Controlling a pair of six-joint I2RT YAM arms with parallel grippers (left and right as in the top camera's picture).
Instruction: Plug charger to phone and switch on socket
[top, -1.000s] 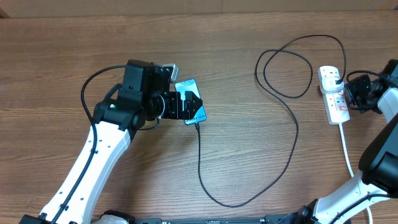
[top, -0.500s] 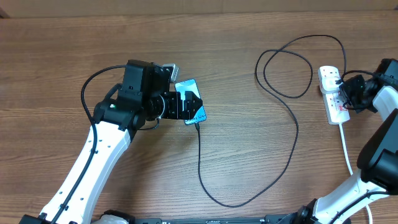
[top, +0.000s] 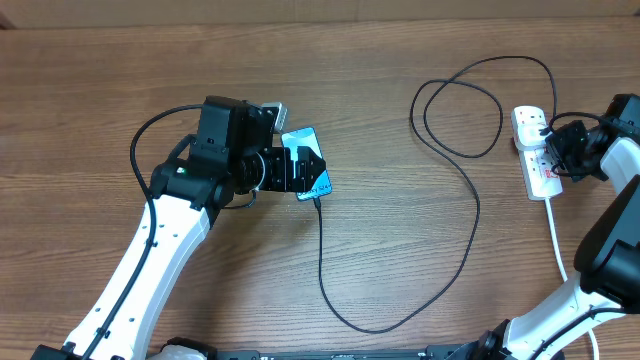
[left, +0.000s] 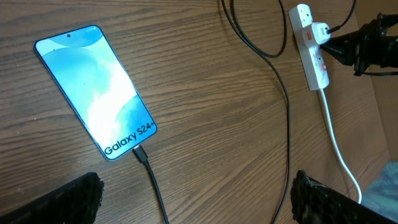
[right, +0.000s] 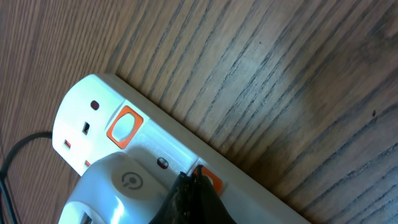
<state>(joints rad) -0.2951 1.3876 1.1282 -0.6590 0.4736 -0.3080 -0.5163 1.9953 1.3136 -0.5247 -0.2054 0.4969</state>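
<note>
The phone (top: 308, 160) lies on the wooden table with a bright blue screen, and it also shows in the left wrist view (left: 94, 90). The black charger cable (top: 470, 190) runs from the phone's lower end in loops to a white plug (top: 533, 124) in the socket (top: 540, 172). The connector tip (left: 139, 153) sits in the phone. My left gripper (left: 196, 199) is open above the table beside the phone, holding nothing. My right gripper (right: 198, 186) is shut, its tips pressing an orange-red switch (right: 211, 178) on the socket (right: 261, 193).
A second orange-red switch (right: 124, 126) sits near the socket's end. The socket's thick white cord (top: 557, 245) runs toward the front edge on the right. The charger's loops lie between the two arms.
My right gripper moved left onto the socket between one second and half a second ago and has stayed there. The left arm, phone and cable have not moved.
</note>
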